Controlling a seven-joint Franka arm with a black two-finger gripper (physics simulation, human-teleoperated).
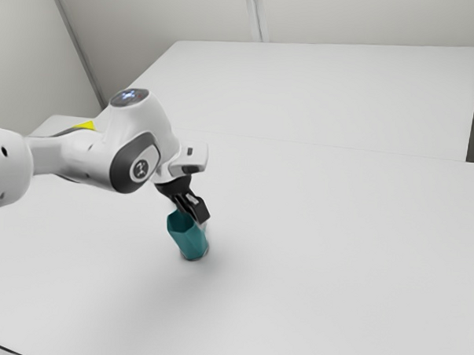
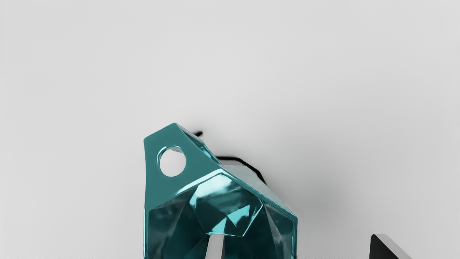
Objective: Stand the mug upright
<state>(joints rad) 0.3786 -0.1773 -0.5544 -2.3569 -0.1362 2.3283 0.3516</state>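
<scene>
In the exterior view, our arm (image 1: 135, 161) enters from the view's left and bends down toward the white table (image 1: 335, 268). Our black gripper (image 1: 192, 214) is positioned at the mouth of the teal mug (image 1: 190, 240), which is located on the table below the hand. The mug body is faceted and slants in this view: the mouth faces the view's upper left, and the base lies toward the lower right. We cannot tell whether the base sits flat. A second white surface (image 1: 327, 95) extends behind the table. In the wrist view, we observe the gripper with its two fingers spread wide. One finger (image 2: 215, 248) extends over the mug's angular opening, within the outline of the rim; the other finger (image 2: 390, 248) is outside the mug, with a visible gap between it and the mug wall. The mug's flat handle (image 2: 158, 190), pierced by a round hole, projects from the rim away from the fingers. A thin black curved line (image 2: 239, 158) runs beside the mug body.
</scene>
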